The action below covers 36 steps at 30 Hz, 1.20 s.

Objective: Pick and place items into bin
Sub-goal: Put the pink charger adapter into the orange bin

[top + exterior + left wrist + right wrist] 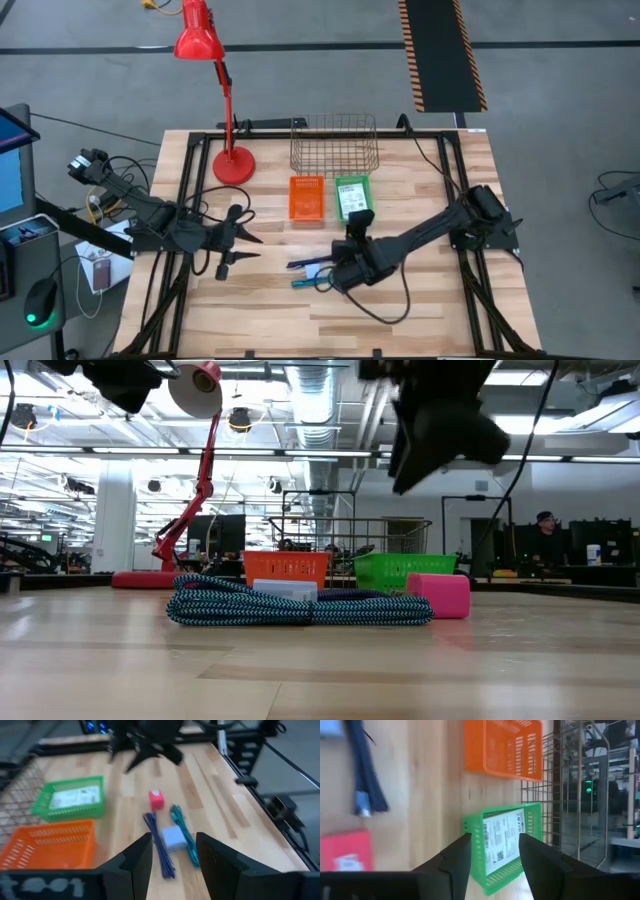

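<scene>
Right gripper (352, 225) hangs above the table with its fingers spread and nothing held, just in front of the green basket (351, 196) that holds a white printed card (503, 838). Near it lie a pink block (156, 799), blue cord (159, 842) and teal cord (185, 834). Left gripper (248, 248) moves, released, at the left

Wooden table (420, 300), light planks, black frame along its sides.
Red desk lamp (233, 165) base at back left. Wire basket (334, 145) at back centre; orange bin (306, 197) and green bin (351, 194) side by side just in front of it. Nearer the front: dark blue cord (159, 843), teal cord (185, 834), a pale flat piece (173, 837) between them, pink block (156, 799) beside.
</scene>
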### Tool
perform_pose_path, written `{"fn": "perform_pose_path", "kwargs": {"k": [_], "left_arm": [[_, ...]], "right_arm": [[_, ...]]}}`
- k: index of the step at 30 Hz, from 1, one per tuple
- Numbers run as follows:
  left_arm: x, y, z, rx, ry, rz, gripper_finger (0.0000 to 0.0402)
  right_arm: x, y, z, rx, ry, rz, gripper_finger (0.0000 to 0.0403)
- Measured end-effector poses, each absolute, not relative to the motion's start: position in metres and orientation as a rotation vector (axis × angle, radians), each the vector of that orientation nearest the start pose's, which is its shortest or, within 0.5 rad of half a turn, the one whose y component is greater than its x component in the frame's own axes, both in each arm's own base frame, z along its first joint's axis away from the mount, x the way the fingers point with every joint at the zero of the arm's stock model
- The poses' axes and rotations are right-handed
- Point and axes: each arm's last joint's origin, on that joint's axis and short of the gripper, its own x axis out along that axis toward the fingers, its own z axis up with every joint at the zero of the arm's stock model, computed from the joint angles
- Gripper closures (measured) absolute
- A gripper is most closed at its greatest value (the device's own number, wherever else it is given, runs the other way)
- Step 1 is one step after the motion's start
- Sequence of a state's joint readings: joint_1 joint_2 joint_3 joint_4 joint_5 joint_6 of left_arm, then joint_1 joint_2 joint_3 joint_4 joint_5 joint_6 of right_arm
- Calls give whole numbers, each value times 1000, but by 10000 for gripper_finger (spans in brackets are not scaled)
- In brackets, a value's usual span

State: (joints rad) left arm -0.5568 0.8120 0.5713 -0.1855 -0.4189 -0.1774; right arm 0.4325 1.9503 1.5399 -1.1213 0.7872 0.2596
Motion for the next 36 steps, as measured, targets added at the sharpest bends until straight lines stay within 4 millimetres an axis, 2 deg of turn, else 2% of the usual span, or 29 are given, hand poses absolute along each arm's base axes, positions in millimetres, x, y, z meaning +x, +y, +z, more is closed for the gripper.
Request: {"fn": "perform_pose_path", "kwargs": {"k": [7,10,16,25,28,36], "left_arm": [[162,-74,271,-19,208,178,260],[165,-70,277,-25,147,247,260],[158,-72,291,50,55,207,260],[118,-63,307,1,-7,116,260],[109,-57,301,-54,-23,105,260],[96,-47,262,-173,-35,149,260]], "right_arm": [[342,159,237,-506,1085,-478,255],[342,167,241,-456,1043,-480,261],[346,180,242,-320,938,-481,273],[336,199,242,-331,945,-408,282],[332,207,241,-312,993,-330,280],[327,220,239,-250,1073,-171,284]]}}
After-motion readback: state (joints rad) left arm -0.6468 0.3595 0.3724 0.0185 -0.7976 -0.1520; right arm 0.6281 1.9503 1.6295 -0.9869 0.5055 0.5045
